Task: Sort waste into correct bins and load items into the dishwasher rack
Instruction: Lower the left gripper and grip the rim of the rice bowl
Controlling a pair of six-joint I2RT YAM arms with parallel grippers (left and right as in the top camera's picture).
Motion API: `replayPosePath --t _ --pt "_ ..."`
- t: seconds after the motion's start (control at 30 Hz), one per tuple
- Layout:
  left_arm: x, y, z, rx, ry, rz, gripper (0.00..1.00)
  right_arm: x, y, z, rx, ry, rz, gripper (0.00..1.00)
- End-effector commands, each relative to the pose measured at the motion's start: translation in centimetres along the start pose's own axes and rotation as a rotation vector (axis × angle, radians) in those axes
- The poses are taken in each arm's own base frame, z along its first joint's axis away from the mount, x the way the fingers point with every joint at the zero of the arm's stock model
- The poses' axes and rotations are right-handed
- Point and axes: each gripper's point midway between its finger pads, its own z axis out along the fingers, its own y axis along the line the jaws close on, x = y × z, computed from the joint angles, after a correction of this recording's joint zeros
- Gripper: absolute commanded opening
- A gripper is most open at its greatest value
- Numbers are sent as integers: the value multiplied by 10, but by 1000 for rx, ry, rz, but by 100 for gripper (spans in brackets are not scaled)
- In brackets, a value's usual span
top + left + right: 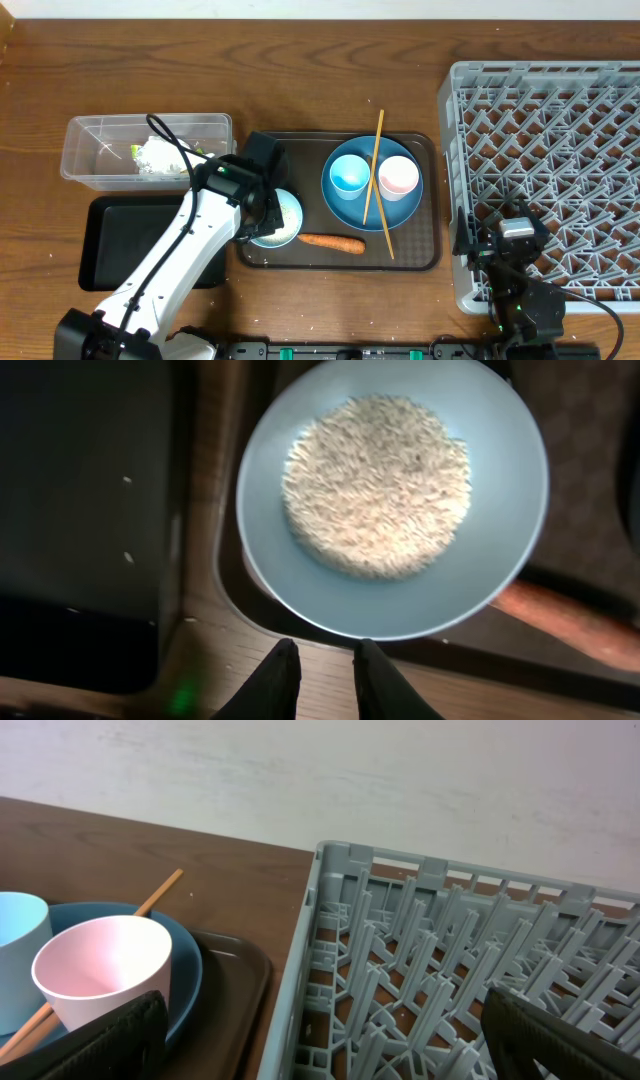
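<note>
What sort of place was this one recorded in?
Probably a staged dish-clearing station on a wooden table: a grey dishwasher rack, a brown serving tray with a rice bowl, a clear tub and a black tray.

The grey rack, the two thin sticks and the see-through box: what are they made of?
The rack looks like moulded plastic, matt light grey, one uniform lattice. The chopsticks look like bare wood or bamboo: pale tan, no shine. The tub seems clear glossy plastic; its walls are see-through.
</note>
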Motion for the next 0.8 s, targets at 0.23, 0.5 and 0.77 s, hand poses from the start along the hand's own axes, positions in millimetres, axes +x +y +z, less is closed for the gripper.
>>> replayPosePath --t 0.23,0.5,0.77 --pt "-12 11 3 -69 -59 -14 28 1 -1 0 3 4 -11 99" --pt "-18 10 18 -63 -103 -21 34 1 -1 0 3 4 -11 99" --pt "-5 28 51 -125 -107 -33 34 1 -1 0 3 4 -11 99"
